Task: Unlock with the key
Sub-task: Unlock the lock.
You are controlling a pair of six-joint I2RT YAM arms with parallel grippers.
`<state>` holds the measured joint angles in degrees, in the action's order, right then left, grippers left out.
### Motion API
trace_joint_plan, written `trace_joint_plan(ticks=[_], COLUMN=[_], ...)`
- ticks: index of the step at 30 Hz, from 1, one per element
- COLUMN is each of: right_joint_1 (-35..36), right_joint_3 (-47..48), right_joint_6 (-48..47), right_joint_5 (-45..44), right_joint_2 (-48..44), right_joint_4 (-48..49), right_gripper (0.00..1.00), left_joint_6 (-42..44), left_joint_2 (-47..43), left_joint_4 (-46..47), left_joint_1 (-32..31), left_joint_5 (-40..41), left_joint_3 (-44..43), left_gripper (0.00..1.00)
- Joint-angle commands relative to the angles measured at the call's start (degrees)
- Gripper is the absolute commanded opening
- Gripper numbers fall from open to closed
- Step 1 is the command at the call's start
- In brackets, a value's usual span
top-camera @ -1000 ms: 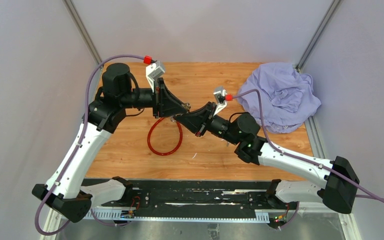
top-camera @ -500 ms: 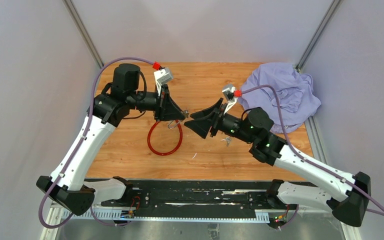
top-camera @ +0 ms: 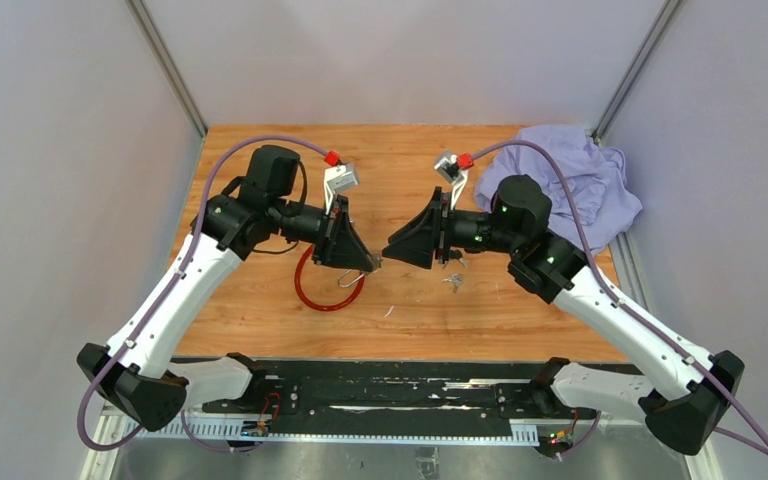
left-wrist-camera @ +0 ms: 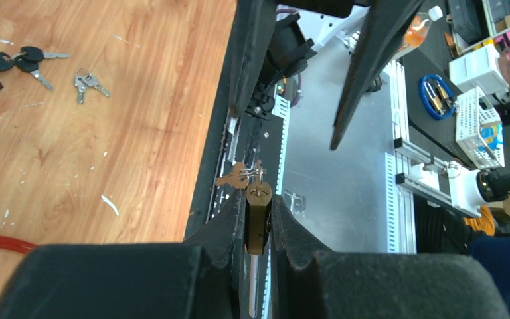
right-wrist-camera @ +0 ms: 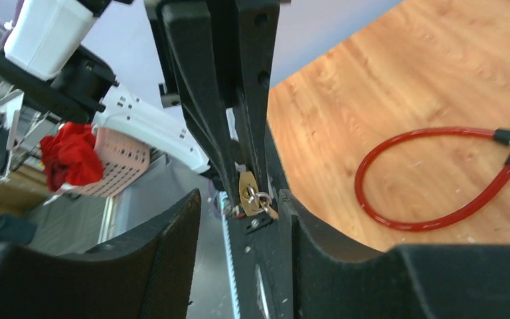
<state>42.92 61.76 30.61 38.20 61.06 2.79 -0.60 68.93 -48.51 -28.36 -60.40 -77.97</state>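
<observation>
My left gripper (left-wrist-camera: 259, 199) is shut on a small brass padlock (left-wrist-camera: 258, 222), whose keyhole end pokes out past the fingertips. A key (left-wrist-camera: 234, 178) on a ring hangs at that end; the right wrist view shows the ring (right-wrist-camera: 260, 199) against the lock's face (right-wrist-camera: 246, 185). From above, the lock's silver shackle (top-camera: 348, 279) hangs below the left gripper (top-camera: 368, 262). My right gripper (top-camera: 392, 246) faces it from the right, open and holding nothing. Its fingertips (right-wrist-camera: 192, 199) stand a short way off the lock.
A red cable loop (top-camera: 322, 292) lies on the wooden table (top-camera: 260, 310) under the left gripper. Loose key bunches (top-camera: 452, 281) lie below the right gripper, seen also as silver keys (left-wrist-camera: 86, 81) and black-headed keys (left-wrist-camera: 23, 56). A purple cloth (top-camera: 575, 190) is heaped at the back right.
The right gripper was shut at the padlock a second ago; it has opened and drawn back to the right. The left gripper has carried the padlock nearer.
</observation>
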Motion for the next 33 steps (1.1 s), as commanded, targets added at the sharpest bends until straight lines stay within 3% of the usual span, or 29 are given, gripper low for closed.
trace_joint_plan(ticks=[1,13,25,33], right_joint_1=[-1.0,-0.9,-0.7,-0.5], right_joint_3=[3.9,5.8,6.5,7.4], right_joint_6=[-2.6,-4.3,-4.4,-3.2], right_joint_5=[9.5,13.7,16.3,17.8], right_joint_2=[1.5,4.1,6.8,8.7], right_joint_4=[-7.0,-7.3,-6.7,-5.0], right_gripper=[0.45,0.48,0.33,0.11], left_joint_6=[-0.1,0.2,0.5,1.3], left_joint_2=[-1.8,-1.5,-1.9,-3.1], left_joint_4=[0.6,0.7,0.7,0.7], left_joint_1=[-0.4,-0.3,-0.3,-0.4], left_joint_5=[-3.8,-6.9,-7.2,-7.3], left_joint_3=[-0.7,1.3,2.4,3.0], left_gripper=[0.00,0.00,0.00,0.00])
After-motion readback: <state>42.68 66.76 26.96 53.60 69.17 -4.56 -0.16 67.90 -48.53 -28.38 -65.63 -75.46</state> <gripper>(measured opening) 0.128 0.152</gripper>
